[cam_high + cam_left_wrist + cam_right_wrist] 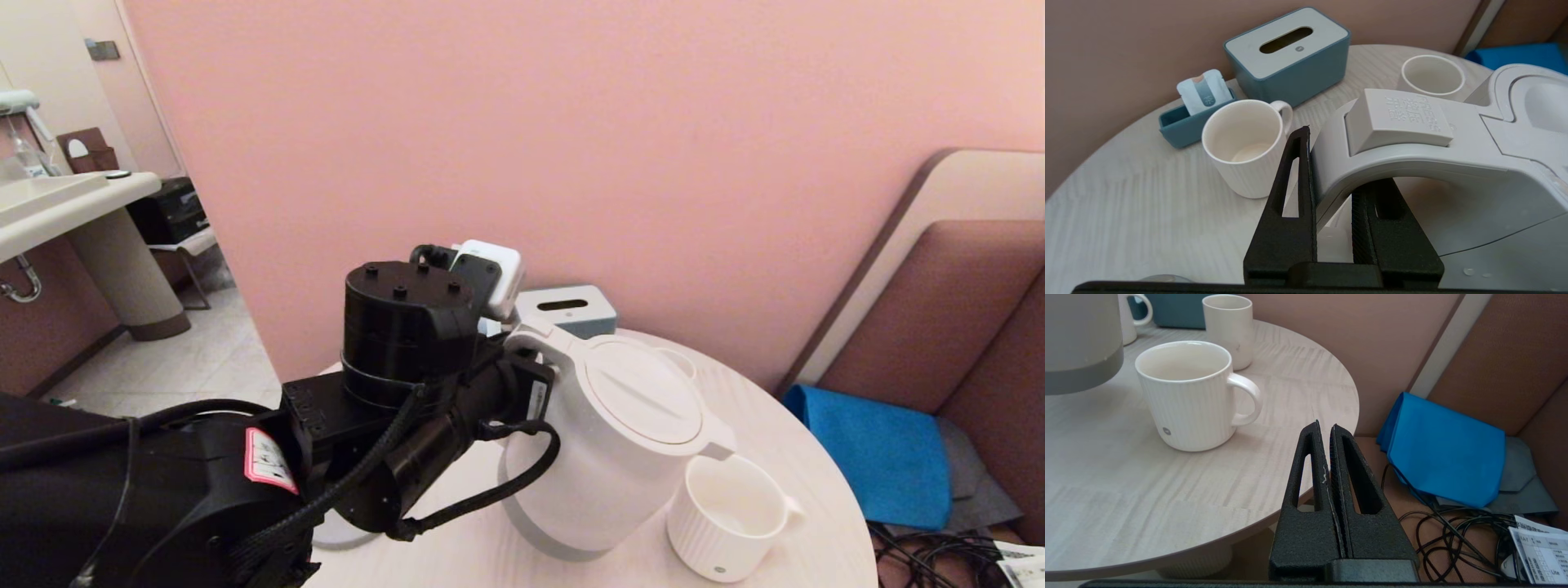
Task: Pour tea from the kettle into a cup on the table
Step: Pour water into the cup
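You have bare bench (pixel 1147 498) on the near side of the ribbed cup (pixel 727 517), open to the rim. The kettle (pixel 608 457), tilted, crowds that cup's left side, its spout overhanging the rim. Behind it the far edge is packed: a smooth mug (pixel 1245 147), slim cup (pixel 1432 75), tissue box (pixel 1288 55) and sachet tray (pixel 1182 126) stand close together. The right gripper (pixel 1325 428), jaws pressed together, sits off the bench's right edge.

The kettle (pixel 1412 134) lid button is embossed "PRESS".

Round pale table (pixel 784 457) bears mugs (pixel 727 516), tissue box (pixel 1288 55), sachet tray (pixel 1186 124).
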Tool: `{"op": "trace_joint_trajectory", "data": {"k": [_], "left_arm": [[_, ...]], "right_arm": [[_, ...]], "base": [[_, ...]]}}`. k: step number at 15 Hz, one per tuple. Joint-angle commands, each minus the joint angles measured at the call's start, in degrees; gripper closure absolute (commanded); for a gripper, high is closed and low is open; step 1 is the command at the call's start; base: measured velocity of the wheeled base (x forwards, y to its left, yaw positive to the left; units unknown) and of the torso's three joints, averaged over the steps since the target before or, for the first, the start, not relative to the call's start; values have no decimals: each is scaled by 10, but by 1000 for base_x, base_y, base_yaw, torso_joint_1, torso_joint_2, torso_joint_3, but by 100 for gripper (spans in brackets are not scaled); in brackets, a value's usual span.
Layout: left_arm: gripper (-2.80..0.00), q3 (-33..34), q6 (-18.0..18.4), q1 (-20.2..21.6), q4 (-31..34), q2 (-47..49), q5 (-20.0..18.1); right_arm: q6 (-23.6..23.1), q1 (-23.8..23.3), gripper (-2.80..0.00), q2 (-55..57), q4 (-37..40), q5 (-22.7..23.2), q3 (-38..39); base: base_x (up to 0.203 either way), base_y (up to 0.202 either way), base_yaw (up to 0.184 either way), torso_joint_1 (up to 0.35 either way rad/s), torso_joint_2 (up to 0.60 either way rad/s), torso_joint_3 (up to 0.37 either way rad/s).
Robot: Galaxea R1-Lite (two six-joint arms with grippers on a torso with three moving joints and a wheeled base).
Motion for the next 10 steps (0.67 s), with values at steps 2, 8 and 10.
{"op": "trace_joint_trajectory", "data": {"k": [2, 8, 10], "left_arm": [[0, -24, 17, 0, -4, 14, 1], [0, -62, 54, -4, -5, 54, 2], [0, -73, 67, -4, -5, 62, 2]], "right_arm": [[0, 0, 0, 0, 0, 0, 0], [0, 0, 0, 0, 0, 0, 0], [0, 0, 0, 0, 0, 0, 0]], "base": [[0, 0, 0, 0, 0, 0], [0, 0, 0, 0, 0, 0], [0, 0, 0, 0, 0, 0]]}}
